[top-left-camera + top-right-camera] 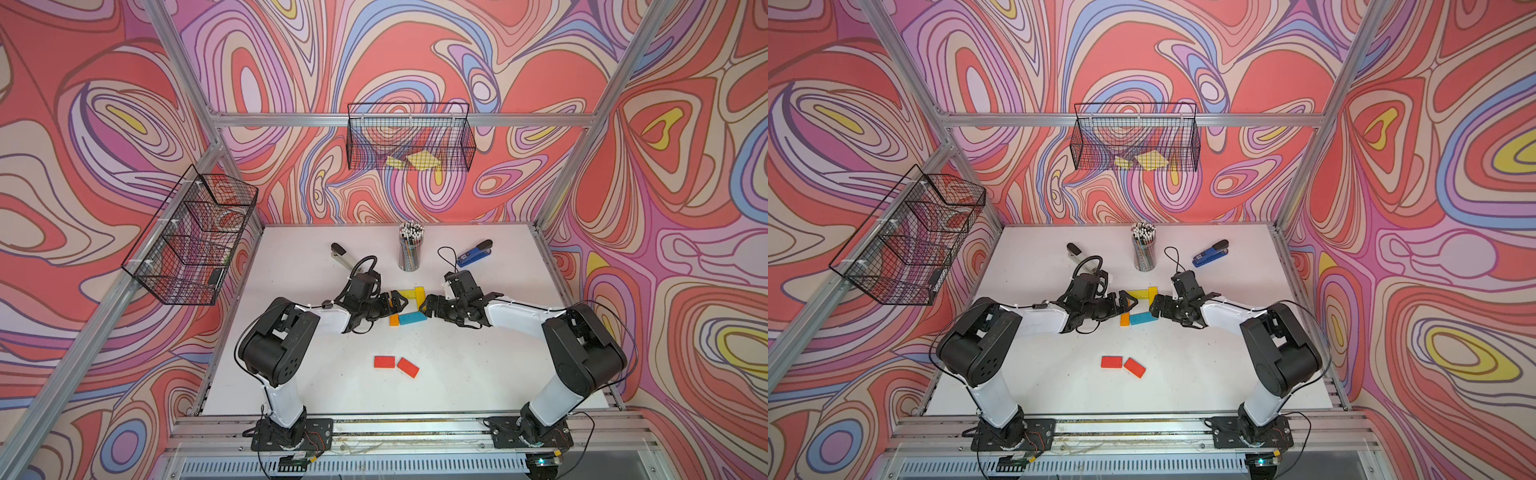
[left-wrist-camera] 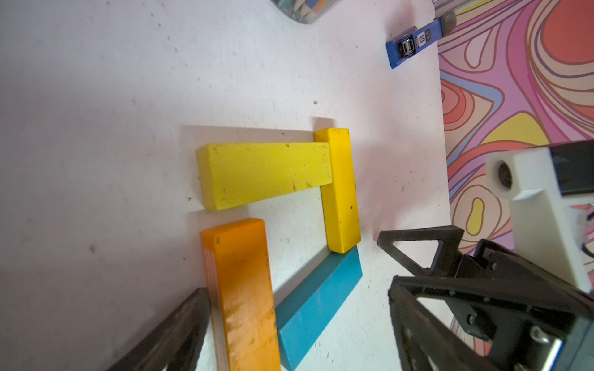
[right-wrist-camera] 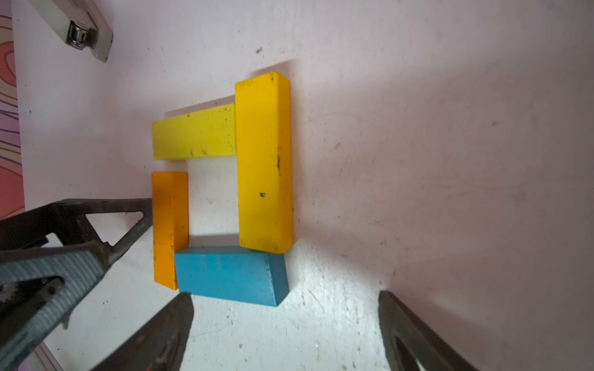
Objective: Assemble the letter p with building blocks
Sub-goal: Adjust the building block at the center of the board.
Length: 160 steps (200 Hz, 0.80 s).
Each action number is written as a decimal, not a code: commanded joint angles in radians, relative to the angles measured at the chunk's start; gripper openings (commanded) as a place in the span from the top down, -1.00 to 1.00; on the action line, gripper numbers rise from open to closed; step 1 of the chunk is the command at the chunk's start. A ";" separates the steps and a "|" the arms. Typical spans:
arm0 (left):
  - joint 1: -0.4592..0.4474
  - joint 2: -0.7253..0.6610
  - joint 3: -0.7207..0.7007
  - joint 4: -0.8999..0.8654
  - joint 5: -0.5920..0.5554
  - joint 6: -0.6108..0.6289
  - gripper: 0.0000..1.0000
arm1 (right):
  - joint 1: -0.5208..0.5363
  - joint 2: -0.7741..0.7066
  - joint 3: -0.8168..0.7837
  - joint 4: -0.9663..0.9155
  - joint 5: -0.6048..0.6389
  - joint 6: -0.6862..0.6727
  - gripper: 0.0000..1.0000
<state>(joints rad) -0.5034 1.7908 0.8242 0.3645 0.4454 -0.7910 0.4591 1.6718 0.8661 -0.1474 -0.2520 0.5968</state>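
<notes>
Four building blocks form a nearly closed square on the white table: a pale yellow bar (image 2: 263, 173), a deeper yellow bar (image 3: 263, 160), a teal bar (image 1: 412, 318) and an orange bar (image 2: 241, 289). My left gripper (image 1: 399, 305) is open and straddles the near ends of the orange and teal bars, one finger (image 2: 180, 331) against the orange bar's outer side. From the opposite side my right gripper (image 3: 286, 318) faces the square, open over bare table just short of the teal bar (image 3: 225, 273). Two red blocks (image 1: 383, 362) (image 1: 407, 367) lie apart, nearer the table's front.
A pencil cup (image 1: 410, 249), a blue stapler (image 1: 475, 252) and a grey stapler (image 1: 343, 254) stand behind the square. A wire basket (image 1: 409, 137) with yellow notes hangs on the back wall. Another basket (image 1: 191, 237) hangs on the left frame.
</notes>
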 commanded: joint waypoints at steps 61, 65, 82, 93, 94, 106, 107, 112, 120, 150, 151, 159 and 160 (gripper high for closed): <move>-0.003 0.010 0.021 0.034 -0.015 -0.018 -0.80 | -0.003 -0.017 -0.021 0.026 -0.024 0.009 -0.85; -0.004 0.006 0.021 0.024 -0.020 -0.013 -0.80 | -0.003 -0.017 -0.022 0.026 -0.024 0.009 -0.85; -0.004 -0.022 0.011 -0.029 -0.040 0.014 -0.80 | -0.003 -0.018 -0.021 0.025 -0.024 0.008 -0.85; -0.003 -0.040 -0.006 -0.045 -0.038 0.022 -0.81 | -0.002 -0.020 -0.021 0.024 -0.023 0.006 -0.85; -0.004 -0.041 -0.008 -0.045 -0.038 0.022 -0.81 | -0.003 -0.021 -0.021 0.023 -0.023 0.006 -0.85; -0.004 -0.058 -0.035 -0.042 -0.030 0.018 -0.80 | -0.002 -0.020 -0.021 0.024 -0.023 0.004 -0.85; -0.004 -0.059 -0.037 -0.041 -0.029 0.017 -0.80 | -0.003 -0.020 -0.021 0.024 -0.023 0.004 -0.86; -0.003 -0.065 -0.049 -0.032 -0.025 0.013 -0.81 | -0.002 -0.020 -0.021 0.023 -0.023 0.004 -0.85; -0.005 -0.072 -0.066 -0.021 -0.022 0.005 -0.81 | -0.003 -0.018 -0.021 0.026 -0.021 0.003 -0.85; -0.013 -0.071 -0.089 0.020 -0.007 -0.026 -0.80 | -0.002 -0.017 -0.019 0.026 -0.020 0.005 -0.86; -0.013 -0.071 -0.089 0.020 -0.006 -0.026 -0.80 | -0.002 -0.017 -0.019 0.025 -0.020 0.006 -0.86; -0.019 -0.070 -0.089 0.027 0.000 -0.032 -0.80 | -0.003 -0.018 -0.018 0.023 -0.020 0.006 -0.85; -0.019 -0.070 -0.090 0.027 0.000 -0.033 -0.81 | -0.003 -0.018 -0.017 0.023 -0.020 0.004 -0.85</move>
<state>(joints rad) -0.5064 1.7367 0.7513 0.3634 0.4274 -0.7940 0.4591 1.6718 0.8577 -0.1406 -0.2722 0.5968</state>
